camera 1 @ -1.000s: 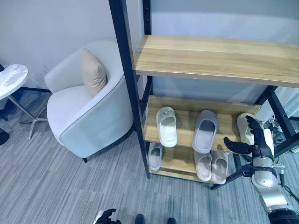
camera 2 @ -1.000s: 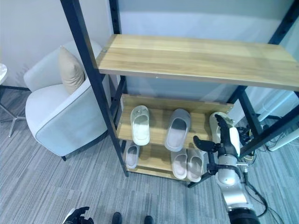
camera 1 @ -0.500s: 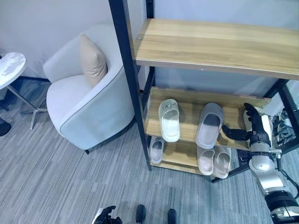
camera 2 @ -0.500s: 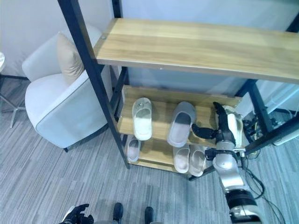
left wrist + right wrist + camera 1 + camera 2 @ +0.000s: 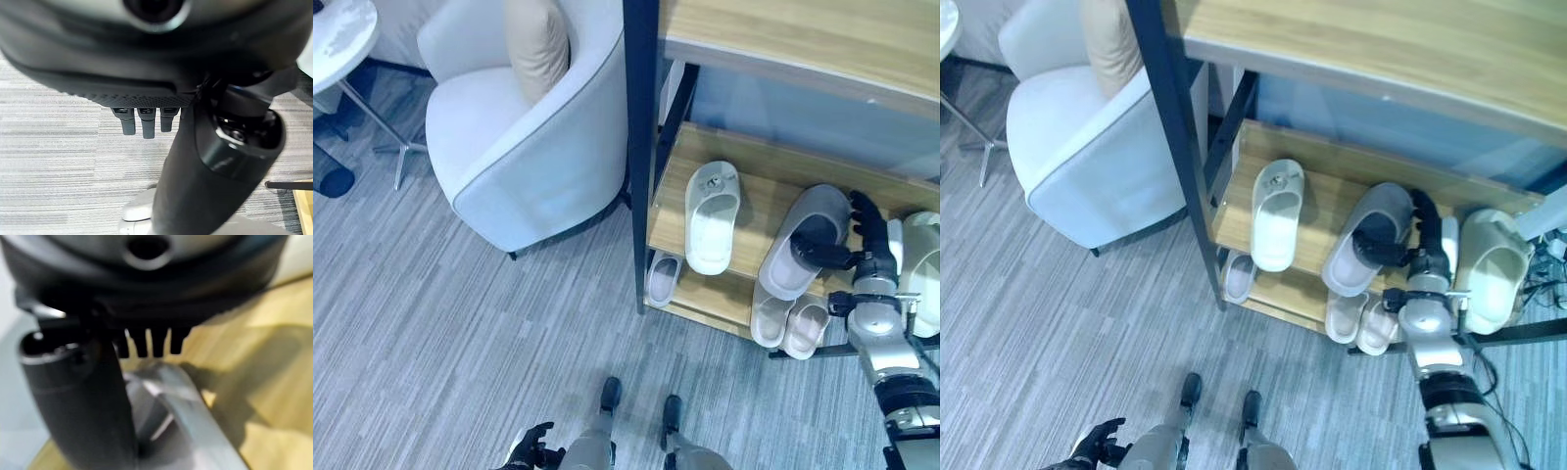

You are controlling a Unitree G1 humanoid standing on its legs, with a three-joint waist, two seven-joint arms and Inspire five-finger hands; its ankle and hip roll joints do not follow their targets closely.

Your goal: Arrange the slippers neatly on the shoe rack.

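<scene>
The white slipper lay on the wooden middle shelf, the smooth grey slipper beside it; the right hand reached around the grey one, thumb inside. The left hand hung with relaxed fingers above ribbed carpet.

Up close on the left robot hand, its dark bulk looms large, with short fingers in a row pointing straight toward the floor and the thick dark thumb standing out beside them. Past the fingertips lies grey striped carpet, and nothing sits between thumb and fingers. Off beyond the thumb, a sliver of light wood peeks in.
</scene>
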